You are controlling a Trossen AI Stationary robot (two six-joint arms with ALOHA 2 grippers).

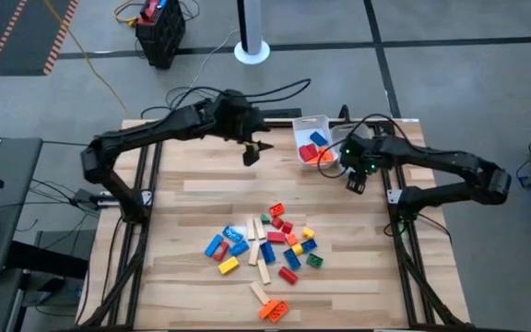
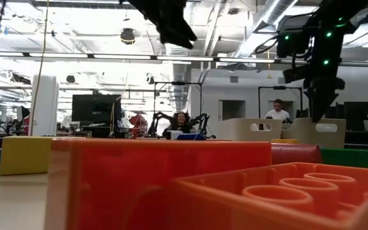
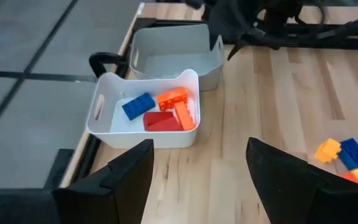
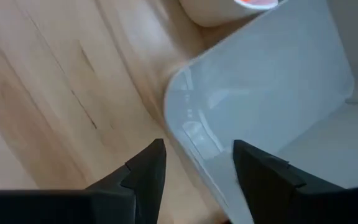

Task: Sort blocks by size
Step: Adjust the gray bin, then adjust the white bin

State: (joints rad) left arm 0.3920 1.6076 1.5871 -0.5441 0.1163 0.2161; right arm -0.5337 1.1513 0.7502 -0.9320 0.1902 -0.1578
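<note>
Pale wooden bench (image 1: pixel 192 198), with a loose pile of blocks (image 1: pixel 267 247) near the middle toward the front edge: small studded bricks in red, blue, orange, yellow and green, mixed with a few longer pale wooden bars.

At the far right corner, two white plastic trays side by side. In the nearer tray (image 3: pixel 104 118), as seen from the left wrist: one blue brick (image 3: pixel 138 106), two orange bricks (image 3: pixel 178 106) and two red bricks (image 3: pixel 160 121). Second tray (image 3: pixel 174 53) just behind it, touching or nearly so, apparently holding nothing.

Right gripper (image 1: pixel 356 181) raised just beside the trays on their front side, empty, fingers apart with a gap between them; in the right wrist view, hanging over a tray's rounded white corner (image 4: pixel 191 118) and bare wood. Left gripper (image 1: pixel 252 153) raised over the far middle of the bench, left of the trays, open wide and empty, pointed toward them.

Judged step: between placements, with a few bricks already sorted into one tray and nearly all of the pile still to do. Next move probably a reach back to the pile, well apart from both grippers, calling for one brick singled out from tightly packed neighbours, gripped across its sides, and matched by size to the right tray. Wooden bars likely too long for an easy fit.
</note>
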